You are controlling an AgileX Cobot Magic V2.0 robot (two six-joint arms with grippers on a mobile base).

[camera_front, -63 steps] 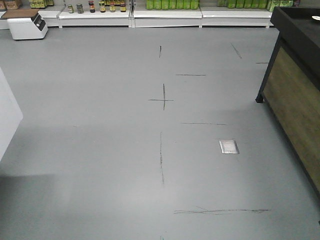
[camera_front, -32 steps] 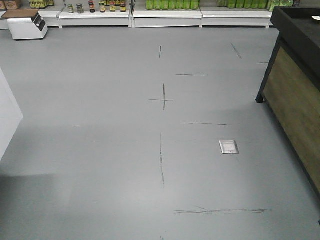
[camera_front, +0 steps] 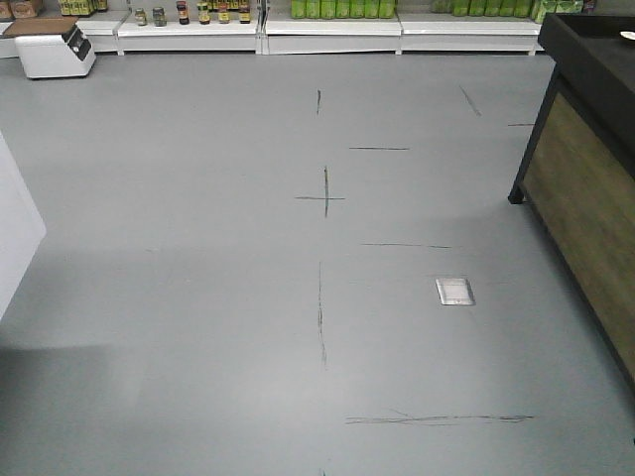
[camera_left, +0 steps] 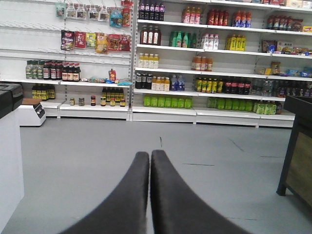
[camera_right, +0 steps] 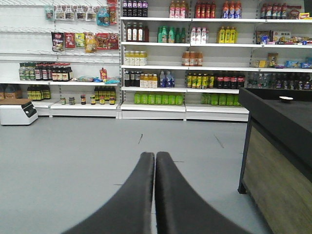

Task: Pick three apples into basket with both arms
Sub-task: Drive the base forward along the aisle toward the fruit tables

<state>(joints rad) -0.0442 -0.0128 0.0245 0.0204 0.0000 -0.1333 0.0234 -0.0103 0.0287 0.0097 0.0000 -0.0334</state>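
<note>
No apples and no basket show in any view. In the left wrist view my left gripper (camera_left: 150,155) is shut with nothing between its black fingers, pointing across the grey floor toward the store shelves. In the right wrist view my right gripper (camera_right: 155,157) is likewise shut and holds nothing, its tips held together above the floor. Neither arm appears in the exterior front-facing view, which takes in mostly the floor.
A dark wood-panelled counter (camera_front: 585,188) (camera_right: 278,146) stands at the right. Shelves of bottles and jars (camera_left: 195,63) line the far wall. A white box-shaped unit (camera_front: 55,50) sits far left on the floor. A metal floor plate (camera_front: 454,291) is set in the grey floor.
The front view has shifted very slightly; floor marks and the counter leg sit almost where they were. Nothing else has moved.
</note>
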